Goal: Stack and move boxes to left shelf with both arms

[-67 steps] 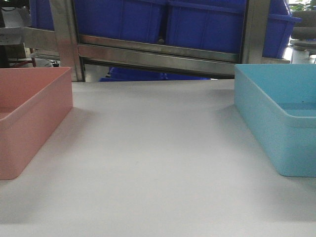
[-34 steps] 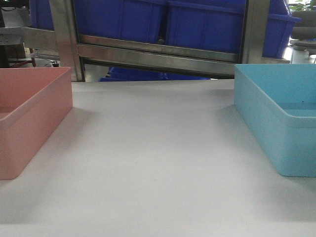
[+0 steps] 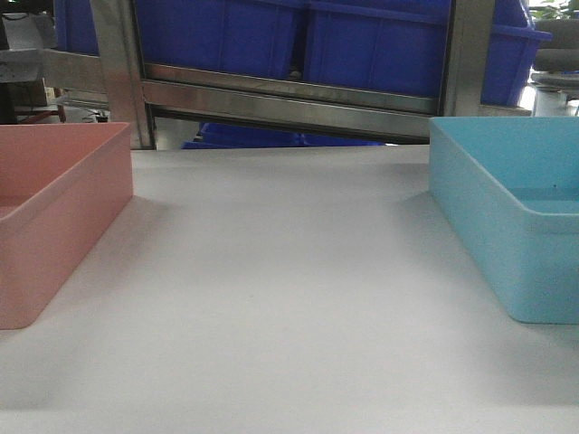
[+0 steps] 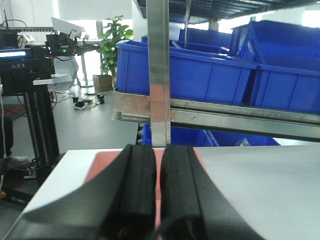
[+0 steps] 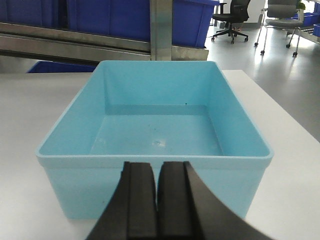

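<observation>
Pincers narrow, empty: blue box [image 5: 65, 185] just ahead of right pincer [image 5: 156, 169], pink box [image 4: 97, 161] just beyond left pincer [image 4: 157, 151].

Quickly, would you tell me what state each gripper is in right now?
Left gripper: closed, holding nothing.
Right gripper: closed, holding nothing.

Open tabletop [image 3: 289, 298] is running between pink bin [image 3: 54, 217] at nine and blue bin [image 3: 488, 226] at three; steel rack [image 3: 289, 99] is blocking twelve o'clock.

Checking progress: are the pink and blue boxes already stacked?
No, the pink box and blue box sit apart at opposite sides of the white table.
</observation>
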Controlling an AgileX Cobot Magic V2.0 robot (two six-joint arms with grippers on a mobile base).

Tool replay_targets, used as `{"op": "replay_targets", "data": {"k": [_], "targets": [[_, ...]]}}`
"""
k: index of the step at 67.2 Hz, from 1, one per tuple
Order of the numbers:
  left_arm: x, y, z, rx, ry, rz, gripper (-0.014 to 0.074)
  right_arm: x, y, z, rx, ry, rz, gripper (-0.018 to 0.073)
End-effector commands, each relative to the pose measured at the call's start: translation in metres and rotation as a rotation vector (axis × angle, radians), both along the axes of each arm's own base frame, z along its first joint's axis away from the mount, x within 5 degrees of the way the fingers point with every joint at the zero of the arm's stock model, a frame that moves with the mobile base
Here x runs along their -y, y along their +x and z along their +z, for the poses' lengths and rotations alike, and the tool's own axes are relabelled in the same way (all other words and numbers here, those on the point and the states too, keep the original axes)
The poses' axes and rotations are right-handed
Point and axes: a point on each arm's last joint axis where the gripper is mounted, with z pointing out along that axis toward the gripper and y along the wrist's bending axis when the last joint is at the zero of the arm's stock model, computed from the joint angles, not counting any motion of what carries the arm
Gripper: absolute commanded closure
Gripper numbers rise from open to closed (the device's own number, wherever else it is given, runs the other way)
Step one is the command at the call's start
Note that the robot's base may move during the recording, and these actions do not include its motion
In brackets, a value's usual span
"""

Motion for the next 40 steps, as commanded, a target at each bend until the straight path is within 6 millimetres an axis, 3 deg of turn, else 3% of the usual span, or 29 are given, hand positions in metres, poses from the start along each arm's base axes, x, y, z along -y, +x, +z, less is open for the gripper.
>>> {"op": "replay_targets", "data": {"k": [1,16,31,40], "targets": [[0.0,0.008,0.04,0.034,0.015,0.006,0.0492,0.0,-0.003,0.016,0.134,-0.011,-0.007,0.0504],[0.002,0.058,0.073,-0.215,0.026,0.025,0.0108,0.0,-0.003,0.016,0.134,-0.011,-0.007,0.0504],[0.003,0.106,0.093,-0.447,0.048,0.054,0.0088,0.0,-0.003,0.016,0.134,-0.011,-0.007,0.0504],[-0.011,0.137,0.108,-0.558,0.076,0.153,0.0088,0.0,-0.003,0.016,0.134,-0.011,-0.007,0.0504]]}}
